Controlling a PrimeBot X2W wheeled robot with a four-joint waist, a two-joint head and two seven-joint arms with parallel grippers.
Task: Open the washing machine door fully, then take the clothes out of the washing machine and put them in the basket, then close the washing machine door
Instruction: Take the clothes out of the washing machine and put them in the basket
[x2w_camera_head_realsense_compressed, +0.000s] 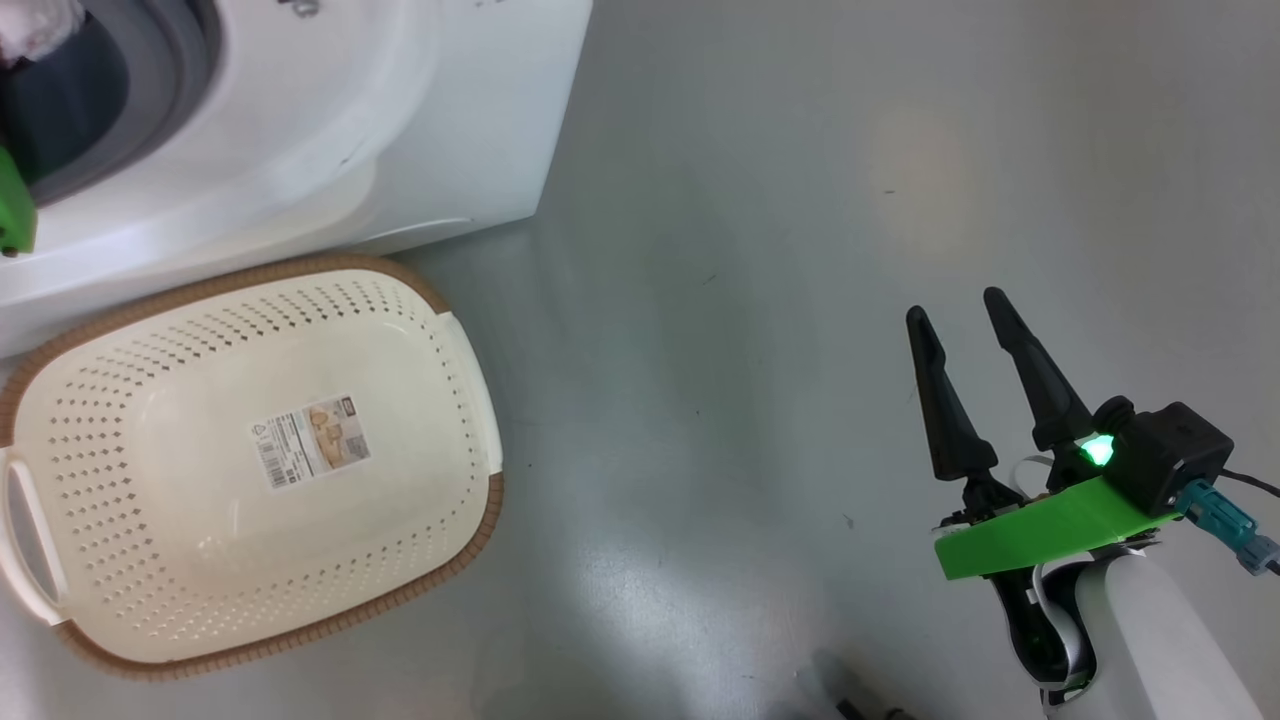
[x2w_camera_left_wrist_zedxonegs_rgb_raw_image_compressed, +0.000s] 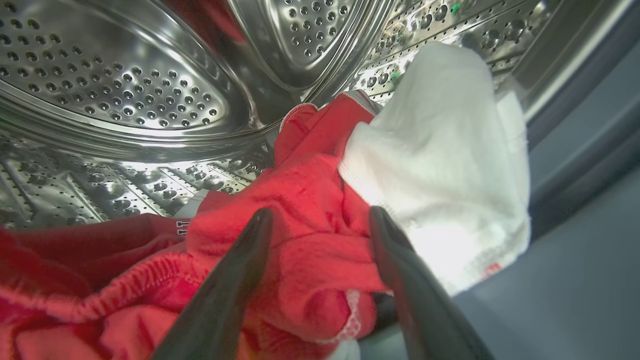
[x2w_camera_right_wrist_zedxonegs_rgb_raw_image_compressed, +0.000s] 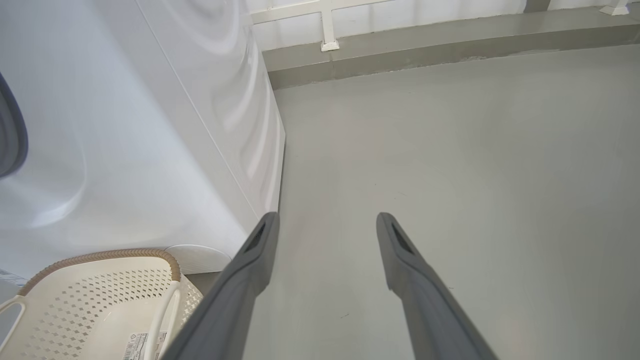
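My left gripper (x2w_camera_left_wrist_zedxonegs_rgb_raw_image_compressed: 321, 211) is inside the washing machine's steel drum (x2w_camera_left_wrist_zedxonegs_rgb_raw_image_compressed: 125, 90), open, its two fingers either side of a bunched fold of the red clothes (x2w_camera_left_wrist_zedxonegs_rgb_raw_image_compressed: 305, 180). A white cloth (x2w_camera_left_wrist_zedxonegs_rgb_raw_image_compressed: 440, 165) lies against the red ones on the right. The white washing machine (x2w_camera_head_realsense_compressed: 400, 120) shows its grey-ringed opening (x2w_camera_head_realsense_compressed: 170, 90) at the top left of the head view. In front of it on the floor stands the cream basket (x2w_camera_head_realsense_compressed: 480, 520), with just a barcode sticker inside. My right gripper (x2w_camera_head_realsense_compressed: 954, 305) hangs open over bare floor. The washing machine door is out of view.
The grey floor (x2w_camera_head_realsense_compressed: 750, 300) stretches to the right of the machine and basket. In the right wrist view the machine's side panel (x2w_camera_right_wrist_zedxonegs_rgb_raw_image_compressed: 225, 125) and the basket (x2w_camera_right_wrist_zedxonegs_rgb_raw_image_compressed: 100, 256) lie left of my right gripper (x2w_camera_right_wrist_zedxonegs_rgb_raw_image_compressed: 326, 217); a low kerb and white rail (x2w_camera_right_wrist_zedxonegs_rgb_raw_image_compressed: 425, 35) bound the far end.
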